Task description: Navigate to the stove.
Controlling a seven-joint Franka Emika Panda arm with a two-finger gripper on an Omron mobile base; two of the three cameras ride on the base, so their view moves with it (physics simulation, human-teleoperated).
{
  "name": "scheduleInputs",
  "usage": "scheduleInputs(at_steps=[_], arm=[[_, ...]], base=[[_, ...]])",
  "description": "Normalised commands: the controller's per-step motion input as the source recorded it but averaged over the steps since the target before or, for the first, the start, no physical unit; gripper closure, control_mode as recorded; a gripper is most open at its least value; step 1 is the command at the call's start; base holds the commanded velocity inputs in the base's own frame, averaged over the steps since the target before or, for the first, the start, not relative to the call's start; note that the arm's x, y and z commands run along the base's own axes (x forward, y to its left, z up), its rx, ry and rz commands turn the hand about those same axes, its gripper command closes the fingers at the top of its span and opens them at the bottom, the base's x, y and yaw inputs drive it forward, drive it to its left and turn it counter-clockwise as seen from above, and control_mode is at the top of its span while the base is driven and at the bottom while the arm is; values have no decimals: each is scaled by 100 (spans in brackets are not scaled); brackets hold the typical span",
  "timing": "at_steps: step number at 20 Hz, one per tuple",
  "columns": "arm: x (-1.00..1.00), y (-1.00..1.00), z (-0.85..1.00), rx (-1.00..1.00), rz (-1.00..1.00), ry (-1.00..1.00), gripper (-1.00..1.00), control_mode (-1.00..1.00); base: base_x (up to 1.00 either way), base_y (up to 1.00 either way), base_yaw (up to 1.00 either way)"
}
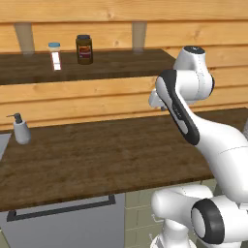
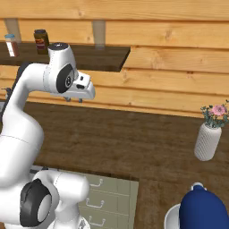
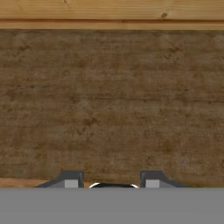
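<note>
Currently the stove cannot be made out from any of the three cameras, so its place is unknown from this spot; what lies ahead is a dark wooden tabletop point(image 1: 97, 160) against a plank wall. With that tabletop as the landmark: a soap dispenser point(image 1: 21, 129) stands at its left end, a white vase point(image 2: 208, 140) with flowers stands toward its right end, and a dark blue stand mixer point(image 2: 203, 210) sits in front of the vase, near the camera. Above the tabletop a shelf point(image 2: 89, 56) carries a dark jar point(image 1: 84, 49) and a small white bottle point(image 1: 55, 56) with a blue cap. Below the tabletop a grey panel with a bar handle point(image 1: 63, 209) is seen to the left, and pale drawers point(image 2: 105, 197) to the right.

The tool point(image 3: 111, 183) is held over the bare wood of the tabletop, its two tips spread apart with nothing between them.

For the step in hand, the base would best be turned or driven along the tabletop until a cooktop with grates and knobs comes into sight; which direction is right cannot be judged from here. The arm is best kept tucked and raised, so that the shelf, vase and dispenser are not struck while the base moves.

Labels are present on the jar and bottle, but no writing can be read.
</note>
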Motion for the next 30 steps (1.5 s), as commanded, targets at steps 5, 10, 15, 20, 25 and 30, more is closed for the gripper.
scheduleInputs(at_steps=[5,10,15,20,25,30], arm=[[0,0,0,0,0,0,-100,100],[0,0,0,0,0,0,-100,100],[0,0,0,0,0,0,-100,100],[0,0,0,0,0,0,-100,100],[0,0,0,0,0,0,-100,100],[0,0,0,0,0,0,-100,100]], base=[[0,0,0],[-10,2,0],[-53,67,19],[-33,96,60],[0,92,67],[0,76,73]])
